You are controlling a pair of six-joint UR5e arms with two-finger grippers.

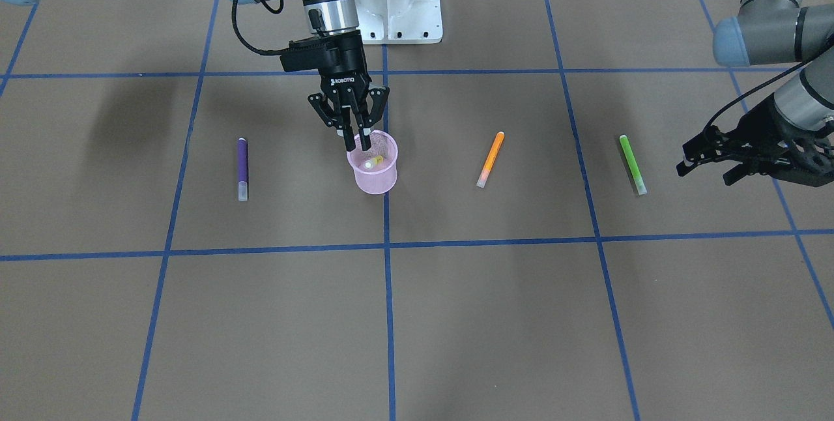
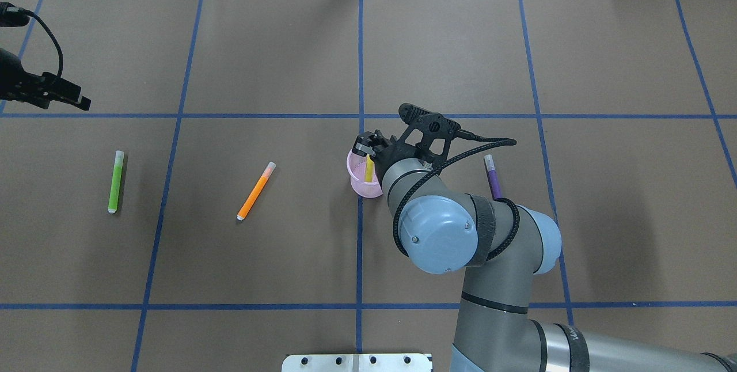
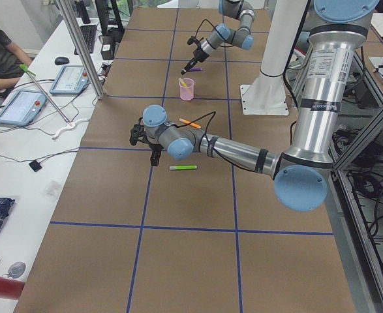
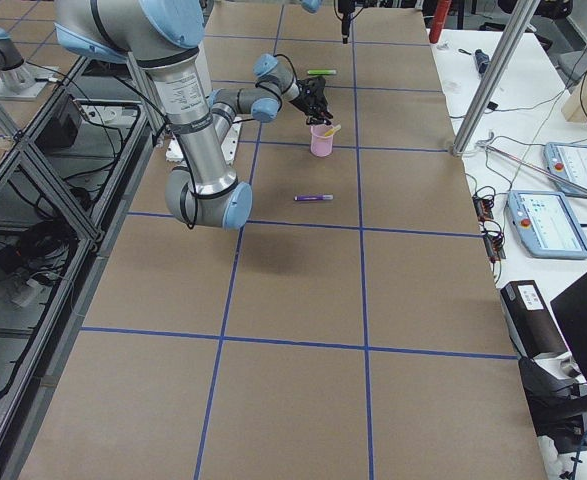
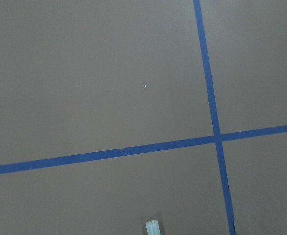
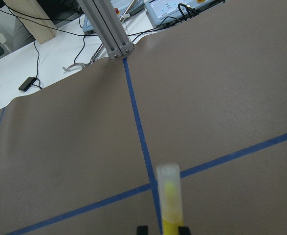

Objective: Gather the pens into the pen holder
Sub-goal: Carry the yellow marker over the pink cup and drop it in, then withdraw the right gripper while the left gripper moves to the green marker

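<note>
The pink mesh pen holder (image 1: pixel 376 178) stands near the table's middle and also shows in the overhead view (image 2: pixel 356 181). A yellow pen (image 1: pixel 374 161) leans inside it, cap up, and looms blurred in the right wrist view (image 6: pixel 170 200). My right gripper (image 1: pixel 358 145) hangs just above the holder's rim, with its fingers a little apart and off the pen. The purple pen (image 1: pixel 242 170), the orange pen (image 1: pixel 490 159) and the green pen (image 1: pixel 632 164) lie flat on the table. My left gripper (image 1: pixel 704 173) hovers open and empty beside the green pen, whose cap tip shows in the left wrist view (image 5: pixel 153 228).
The white robot base (image 1: pixel 404 4) stands behind the holder. Blue tape lines (image 1: pixel 387 245) grid the brown table. The right arm's wrist (image 2: pixel 440 234) hides part of the purple pen (image 2: pixel 493 176) from above. An operator (image 3: pixel 2 59) sits by a side desk.
</note>
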